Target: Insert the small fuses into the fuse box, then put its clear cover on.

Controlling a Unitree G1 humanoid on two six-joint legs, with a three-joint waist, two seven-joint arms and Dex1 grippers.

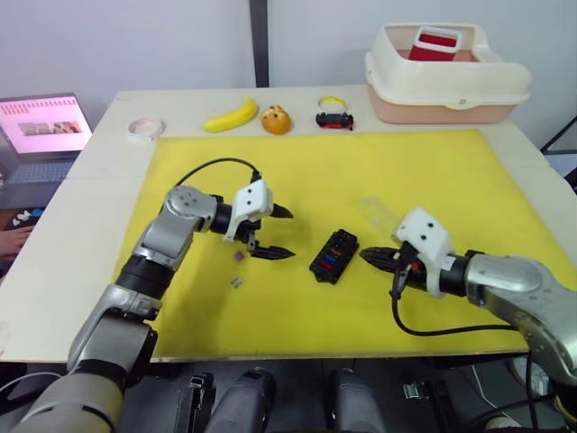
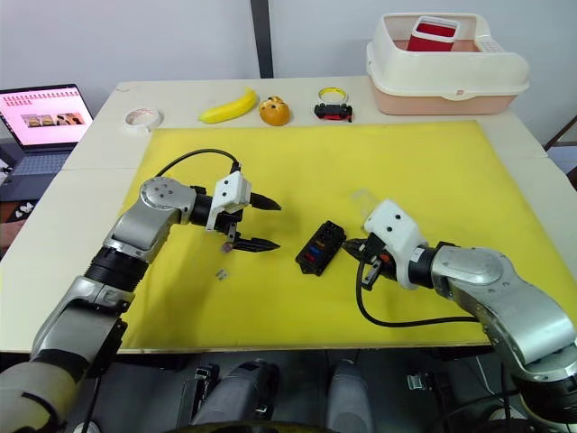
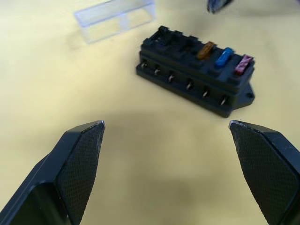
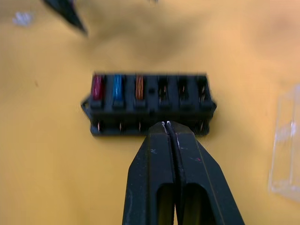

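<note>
Your right end effector (image 4: 168, 125) has its fingers pressed together, holding nothing, tips just beside the fuse box (image 4: 149, 103). Your left end effector (image 1: 281, 233) is spread wide, empty, on the box's other side. The black fuse box lies mid yellow mat (image 1: 433, 171) on the surface, with red, blue and orange fuses seated. Two loose fuses (image 1: 239, 257) lie near the left end effector. The clear cover (image 3: 115, 18) rests just beyond the box.

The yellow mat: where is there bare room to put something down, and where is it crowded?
Bare: the yellow mat's far strip, before the banana and orange, and its near edge. Crowded: the middle, where the open left end effector, two loose fuses, the fuse box, the clear cover and the shut right end effector sit close.
</note>
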